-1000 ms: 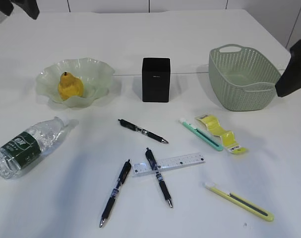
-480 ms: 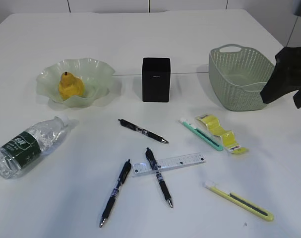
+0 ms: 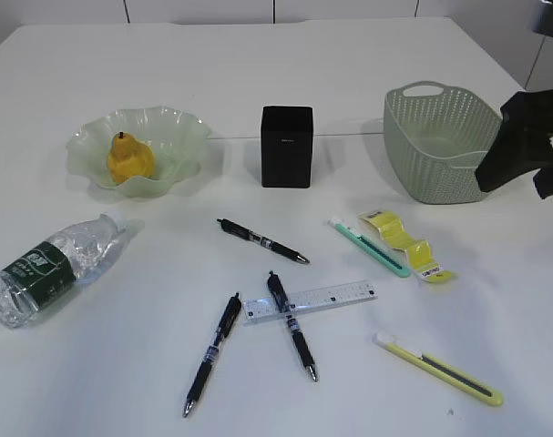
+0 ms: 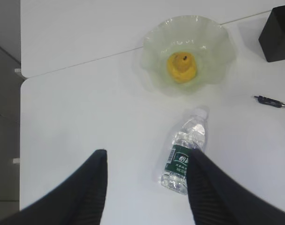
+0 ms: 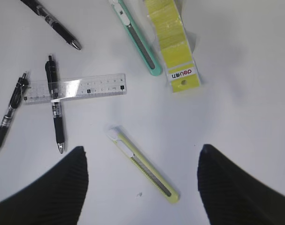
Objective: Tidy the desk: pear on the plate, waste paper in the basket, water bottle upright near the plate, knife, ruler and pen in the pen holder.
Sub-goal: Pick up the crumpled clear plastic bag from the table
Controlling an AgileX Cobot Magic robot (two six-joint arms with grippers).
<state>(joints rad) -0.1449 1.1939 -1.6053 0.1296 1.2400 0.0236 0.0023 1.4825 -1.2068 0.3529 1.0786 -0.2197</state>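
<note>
Currently the pear (image 3: 128, 160) is seen in the plate (image 3: 180, 137), stem up, at the desk's (image 3: 121, 364) left rear. The bottle (image 3: 50, 266) is lying on its side left front, long axis diagonal, cap pointed toward the plate, base toward the near-left corner. The holder (image 3: 286, 146) is standing upright mid-rear, the basket (image 3: 445, 141) right rear.

The paper (image 3: 404, 243) is laid in front of the basket, long axis running from far-left to near-right, white end nearest the camera. A teal knife (image 3: 370, 247) is laid just beside it on the left, roughly parallel. A yellow knife (image 3: 438, 369) is at front right, tip pointed far-left.

The ruler (image 3: 310, 301) is laid near centre front, long axis almost left-right, right end slightly further back. It is crossed by one pen (image 3: 291, 325), tip pointed toward the camera; in the right wrist view the ruler is seen on top of that pen. A second pen (image 3: 211, 354) is touching or just beside the ruler's left end, tip near-left. A third pen (image 3: 261, 240) is lying apart behind them, tip pointed right.

Left gripper (image 4: 147, 164): fingers spread, nothing between them, held high above the bare desk beside the bottle. Right gripper (image 5: 142, 161): fingers wide apart, empty, held above the desk's right side.
</note>
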